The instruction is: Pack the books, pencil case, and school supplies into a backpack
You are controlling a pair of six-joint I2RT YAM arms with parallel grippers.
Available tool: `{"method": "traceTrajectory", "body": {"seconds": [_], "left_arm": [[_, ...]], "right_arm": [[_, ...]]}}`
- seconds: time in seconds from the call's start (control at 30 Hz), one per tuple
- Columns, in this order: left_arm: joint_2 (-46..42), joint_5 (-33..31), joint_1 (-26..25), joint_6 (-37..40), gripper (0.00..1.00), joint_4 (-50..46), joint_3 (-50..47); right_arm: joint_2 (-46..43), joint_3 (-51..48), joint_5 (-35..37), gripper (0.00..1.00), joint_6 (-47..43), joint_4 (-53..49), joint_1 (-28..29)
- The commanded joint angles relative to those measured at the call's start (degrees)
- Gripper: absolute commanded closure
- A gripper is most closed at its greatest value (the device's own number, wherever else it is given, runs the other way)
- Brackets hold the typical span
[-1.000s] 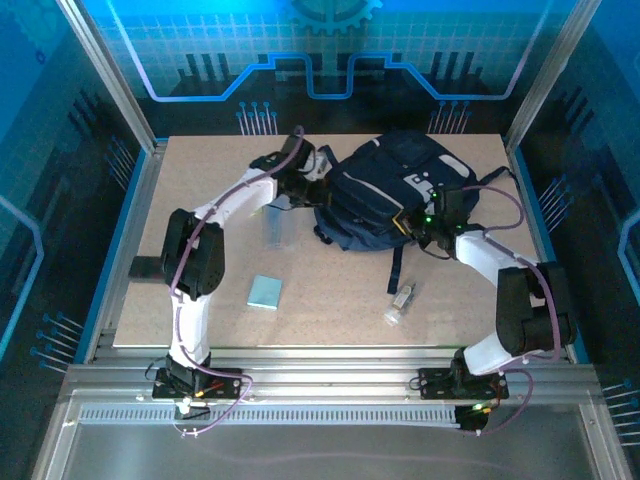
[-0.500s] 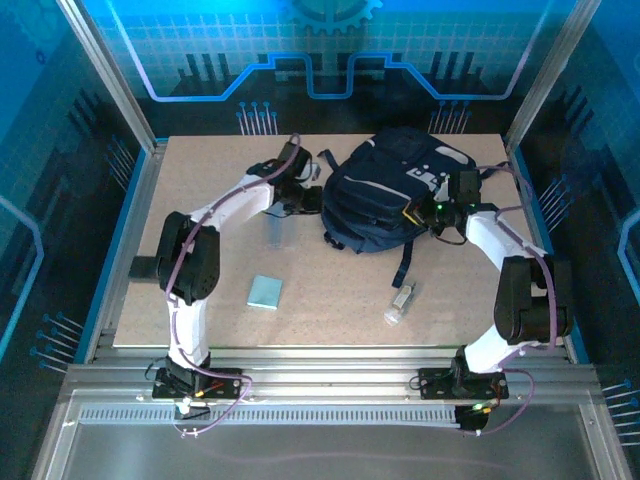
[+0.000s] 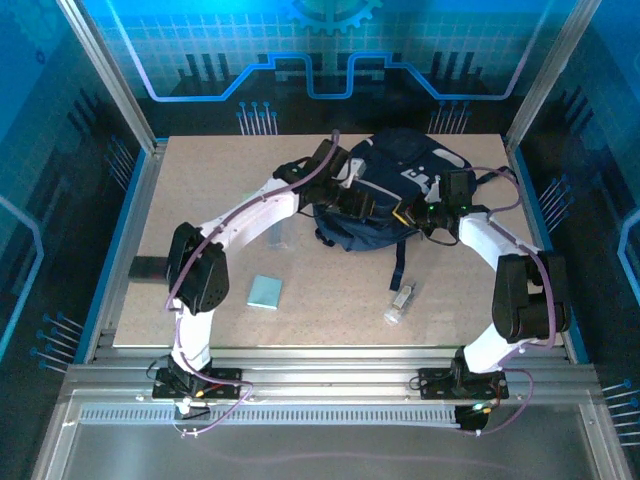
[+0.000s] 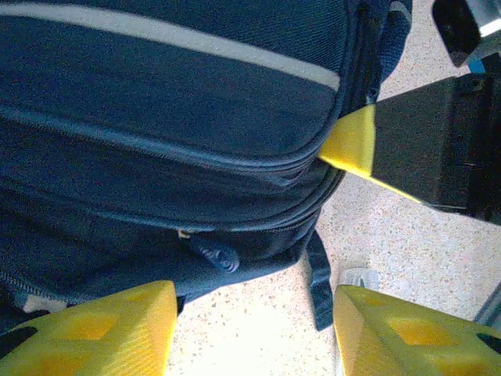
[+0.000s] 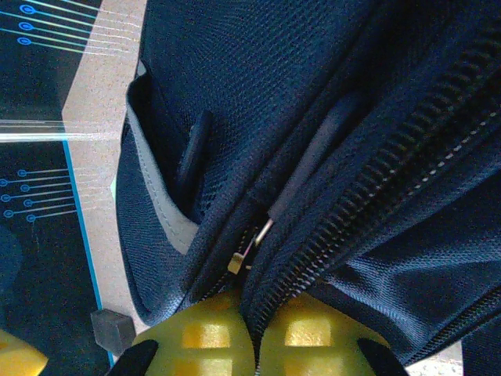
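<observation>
The left tool (image 3: 372, 200) hangs over the middle of the large dark navy fabric backpack with light grey stripes (image 3: 400, 150), which lies on the speckled beige table (image 3: 200, 180) towards its far edge. From the left wrist, this tool (image 4: 250, 321) has its two yellow fingers (image 4: 102, 329) well apart with bare table showing between them. It stands open and has hold of nothing. The backpack (image 4: 156, 94) lies just ahead of it, with a grey stripe and zip seams running across.

The right tool (image 3: 407, 213) sits against the backpack's near right side, just beside the left tool. From the right wrist, its yellow fingers (image 5: 211, 337) are pressed together on a fold of navy fabric beside a line of zip teeth on the backpack (image 5: 313, 117), with a small metal zip pull just above them. From the left wrist, the right tool (image 4: 352, 141) has its yellow tip touching the bag's side seam.

Nearer the arm bases than both tools lie a pale teal square pad (image 3: 265, 292), below the left forearm, and a small clear-white tube (image 3: 400, 303), nearer than the right tool, beside a dangling dark strap (image 3: 398, 265). A narrow translucent bluish-grey pouch (image 3: 279, 235) lies partly under the left arm.
</observation>
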Motion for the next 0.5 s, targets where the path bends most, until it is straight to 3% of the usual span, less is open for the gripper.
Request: {"method": "traceTrajectory", "body": {"seconds": [0.0,0.47], "left_arm": [[3.76,-4.20,-0.80,4.30,0.44,-5.16,3.15],[11.13,-6.43,-2.04,6.65,0.47,-5.70,8.44]], "right_arm": [[-0.60,0.12,-3.94,1.00,-0.78,5.10,1.32],[-0.82,0.27,-4.14,1.00,-0.78,5.04,1.61]]}}
